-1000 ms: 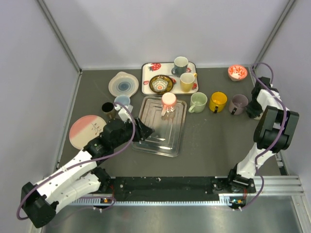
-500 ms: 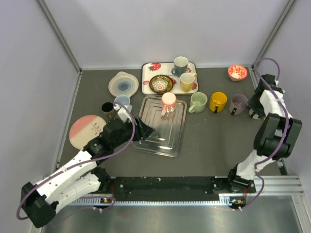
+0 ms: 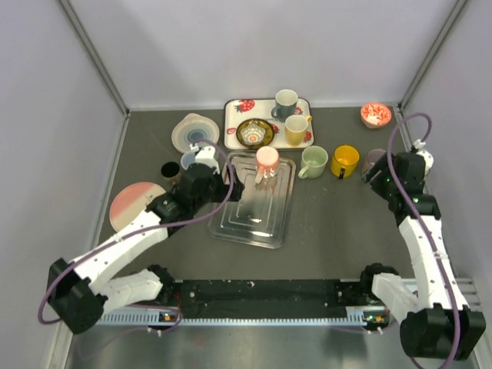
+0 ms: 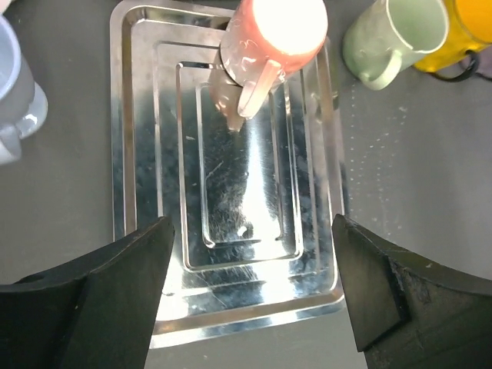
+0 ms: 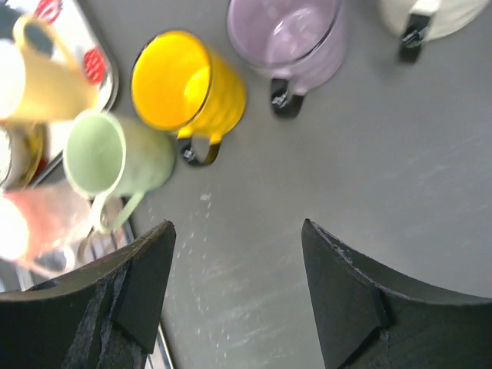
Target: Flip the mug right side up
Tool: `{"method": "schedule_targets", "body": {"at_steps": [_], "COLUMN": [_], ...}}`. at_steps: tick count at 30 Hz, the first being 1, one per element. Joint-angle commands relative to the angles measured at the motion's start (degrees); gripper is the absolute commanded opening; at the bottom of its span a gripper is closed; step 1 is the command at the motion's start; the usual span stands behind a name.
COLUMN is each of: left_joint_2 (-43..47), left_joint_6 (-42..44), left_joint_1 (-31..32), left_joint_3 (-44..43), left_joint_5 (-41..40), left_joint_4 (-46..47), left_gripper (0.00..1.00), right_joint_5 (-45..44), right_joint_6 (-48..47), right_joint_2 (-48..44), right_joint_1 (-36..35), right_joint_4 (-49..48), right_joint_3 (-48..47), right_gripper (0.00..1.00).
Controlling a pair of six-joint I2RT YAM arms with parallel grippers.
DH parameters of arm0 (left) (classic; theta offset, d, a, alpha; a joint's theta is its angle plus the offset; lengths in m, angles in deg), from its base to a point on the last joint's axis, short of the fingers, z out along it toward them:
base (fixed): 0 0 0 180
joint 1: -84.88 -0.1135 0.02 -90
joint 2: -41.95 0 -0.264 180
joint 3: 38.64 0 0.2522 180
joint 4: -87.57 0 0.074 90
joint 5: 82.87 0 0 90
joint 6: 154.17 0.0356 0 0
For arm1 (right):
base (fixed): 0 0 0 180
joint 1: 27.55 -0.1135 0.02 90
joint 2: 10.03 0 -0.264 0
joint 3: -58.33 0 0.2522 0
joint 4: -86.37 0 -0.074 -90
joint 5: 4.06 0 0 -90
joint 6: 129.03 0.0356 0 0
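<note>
A glossy pink mug (image 4: 270, 37) stood base-up on a ribbed, shiny metal tray (image 4: 146, 161). The left gripper (image 4: 250, 257) and right gripper (image 5: 234, 265) had their fingers apart.

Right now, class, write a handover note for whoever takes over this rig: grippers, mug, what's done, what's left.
Left gripper: open, empty, over the metal tray, short of the pink mug.
Right gripper: open, empty, near the yellow mug.
The pink mug stands upside down at the tray's far end, with its handle towards the left gripper.
Done: nothing yet.
Left: grasp it, flip it, set it upright.
</note>
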Motion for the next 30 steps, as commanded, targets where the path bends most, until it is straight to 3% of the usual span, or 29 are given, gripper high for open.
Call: {"method": "schedule_targets", "body": {"at_steps": [1,6,14,30], "left_joint_2": [-6.8,-20.0,-34.7,-50.9], "left_joint_6": [10.8,15.3,23.9,24.7], "left_joint_1": [-1.5,-2.0,-3.4,-4.0], "left_joint_3": [-6.0,-15.0,-24.7,-36.7], "left_joint_5": [2.4,3.1,9.3,7.3], "left_joint_4": [-0.1,-2.7,-3.0,-1.4], "left_gripper": [0.87,0.86,0.84,0.77], "right_joint_5": [8.5,14.1,15.2,16.4], "right_joint_6": [0.0,-1.1,1.0,1.8], "right_joint_2": [-9.1,-11.1,-18.2,-22.7], "right_joint_1": [-4.3,-11.4,-22.8,-24.1], "right_joint_4": [-11.4,-10.6,-10.9,-11.5], "right_joint_3": [7.1,5.8,9.4,14.9], "right_gripper": [0.67,0.67,0.66,0.66]}}
